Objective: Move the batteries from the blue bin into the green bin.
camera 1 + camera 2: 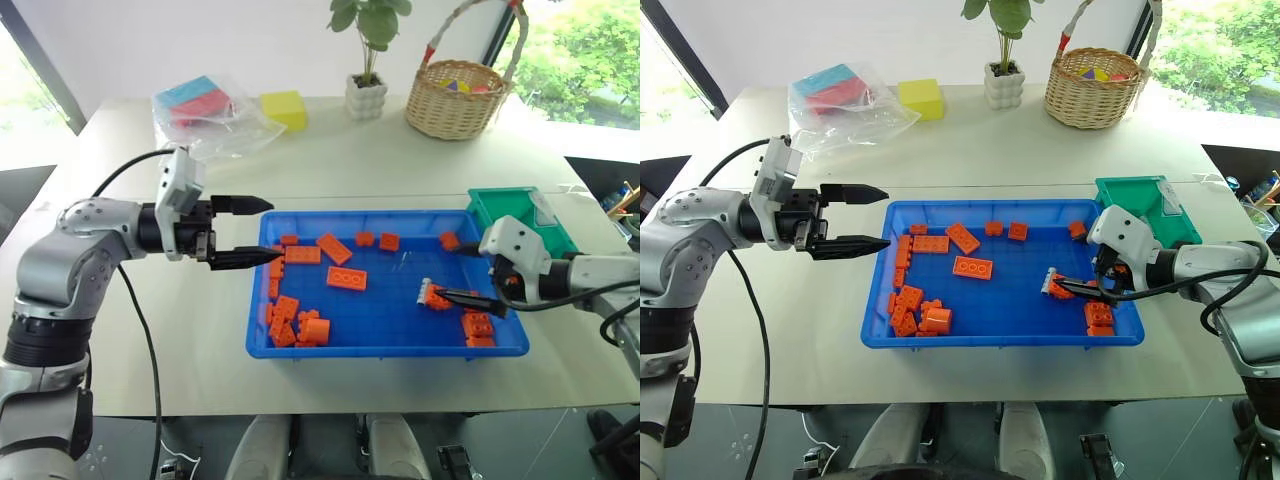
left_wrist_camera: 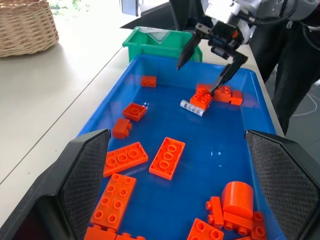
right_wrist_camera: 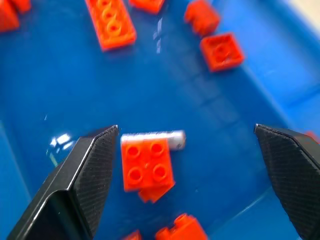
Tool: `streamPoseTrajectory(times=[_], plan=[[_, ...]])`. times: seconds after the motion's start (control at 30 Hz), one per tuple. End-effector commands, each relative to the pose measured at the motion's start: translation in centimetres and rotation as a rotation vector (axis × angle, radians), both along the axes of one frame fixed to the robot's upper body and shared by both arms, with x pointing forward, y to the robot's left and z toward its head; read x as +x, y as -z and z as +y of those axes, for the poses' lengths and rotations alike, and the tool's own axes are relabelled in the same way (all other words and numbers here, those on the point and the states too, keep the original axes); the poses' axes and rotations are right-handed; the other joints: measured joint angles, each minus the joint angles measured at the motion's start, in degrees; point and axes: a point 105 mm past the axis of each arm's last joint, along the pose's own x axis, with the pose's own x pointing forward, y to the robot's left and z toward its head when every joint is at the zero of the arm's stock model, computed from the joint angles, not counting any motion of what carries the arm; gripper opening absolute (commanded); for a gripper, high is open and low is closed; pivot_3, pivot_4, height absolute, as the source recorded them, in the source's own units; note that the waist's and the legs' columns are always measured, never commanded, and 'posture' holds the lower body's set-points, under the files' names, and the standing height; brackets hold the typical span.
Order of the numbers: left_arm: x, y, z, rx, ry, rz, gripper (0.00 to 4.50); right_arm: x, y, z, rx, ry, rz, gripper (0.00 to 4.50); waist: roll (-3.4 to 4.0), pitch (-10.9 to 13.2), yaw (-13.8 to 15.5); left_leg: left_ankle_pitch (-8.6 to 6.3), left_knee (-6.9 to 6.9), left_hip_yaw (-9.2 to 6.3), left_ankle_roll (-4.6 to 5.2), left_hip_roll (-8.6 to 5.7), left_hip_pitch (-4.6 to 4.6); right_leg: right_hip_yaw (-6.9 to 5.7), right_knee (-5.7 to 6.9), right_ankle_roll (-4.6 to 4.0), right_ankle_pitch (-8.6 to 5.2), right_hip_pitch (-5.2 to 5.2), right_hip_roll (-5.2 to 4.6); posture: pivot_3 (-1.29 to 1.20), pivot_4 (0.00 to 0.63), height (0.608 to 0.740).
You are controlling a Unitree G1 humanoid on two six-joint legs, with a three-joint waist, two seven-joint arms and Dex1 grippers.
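One battery (image 3: 152,139), lying flat on the floor of the blue bin (image 1: 390,349) toward its right end, touching a small orange brick (image 3: 147,167); bare blue floor around the pair. Right gripper (image 2: 212,65) above them, jaws wide apart. Left gripper (image 1: 250,232) at the bin's left rim, jaws apart, empty. Green bin (image 1: 500,204) at the blue bin's far right corner. White tabletop (image 1: 330,160); far edge carries one basket (image 1: 455,100).

batteries (image 2: 192,107): 1 | blue bin (image 1: 300,345): 1 | green bin (image 1: 500,205): 1 | wicker basket (image 1: 455,110): 1 | potted plant (image 1: 367,85): 1
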Motion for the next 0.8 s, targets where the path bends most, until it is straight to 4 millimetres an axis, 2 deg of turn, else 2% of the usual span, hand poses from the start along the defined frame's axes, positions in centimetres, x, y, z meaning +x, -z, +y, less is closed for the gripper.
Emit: streamPoseTrajectory(times=[0.03, 0.4, 0.5, 0.57, 0.63, 0.67, 0.8], plan=[[-0.7, -1.2, 0.3, 0.003, 0.002, -0.06, 4.5, -0.3, 0.3, -0.3, -0.037, -0.04, -0.001, 4.44, 0.0, 0.0, -0.1, 0.0, 0.0, 0.0, 0.0, 0.0, 0.0, 0.01, 0.0, 0.0, 0.0, 0.0, -0.01, 0.0, 0.15, 0.702], [-1.0, -1.2, 0.5, 0.008, -0.015, -0.065, 4.5, 0.1, 2.9, -0.1, -0.025, -0.023, 0.028, 4.44, -0.03, 0.0, 0.1, 0.0, 0.01, -0.02, 0.0, 0.01, 0.01, 0.01, 0.0, -0.02, -0.01, 0.01, -0.02, 0.0, 0.15, 0.702], [-1.0, -1.2, 0.5, 0.009, -0.018, -0.066, 4.5, 0.4, 2.8, -0.1, -0.006, -0.004, 0.018, 3.54, -0.02, 0.0, 0.2, 0.0, 0.02, -0.02, 0.0, 0.0, 0.01, 0.01, 0.0, -0.02, -0.01, 0.02, -0.02, 0.0, 0.15, 0.702], [-1.0, -1.2, 0.5, 0.01, -0.019, -0.068, 4.5, 0.3, 2.6, 0.0, -0.001, -0.012, 0.02, 2.64, -0.02, 0.0, 0.2, 0.0, 0.04, -0.02, 0.0, -0.03, 0.0, 0.01, 0.0, -0.02, -0.01, 0.04, -0.02, 0.0, 0.15, 0.702], [-0.9, -1.3, 0.5, 0.01, -0.019, -0.07, 4.5, 0.3, 2.2, 0.0, 0.005, -0.01, 0.017, 1.51, -0.03, 0.0, 0.2, 0.0, 0.06, -0.02, 0.0, -0.03, 0.0, 0.01, -0.01, -0.02, -0.01, 0.06, -0.02, 0.0, 0.15, 0.702], [-0.8, -1.4, 0.5, 0.01, -0.019, -0.071, 4.5, 0.3, 2.0, 0.1, 0.01, -0.008, 0.015, 1.18, -0.02, 0.0, 0.2, 0.0, 0.06, -0.02, 0.0, -0.03, 0.0, 0.01, -0.01, -0.02, -0.01, 0.06, -0.02, 0.0, 0.15, 0.702], [-0.7, -1.4, 0.5, 0.009, -0.021, -0.075, 4.5, 0.6, 0.3, 0.6, 0.057, -0.011, -0.012, 1.2, -0.02, 0.0, 0.1, 0.0, 0.05, -0.03, 0.0, -0.02, 0.01, 0.01, -0.01, -0.02, -0.01, 0.05, -0.02, 0.0, 0.15, 0.702]])
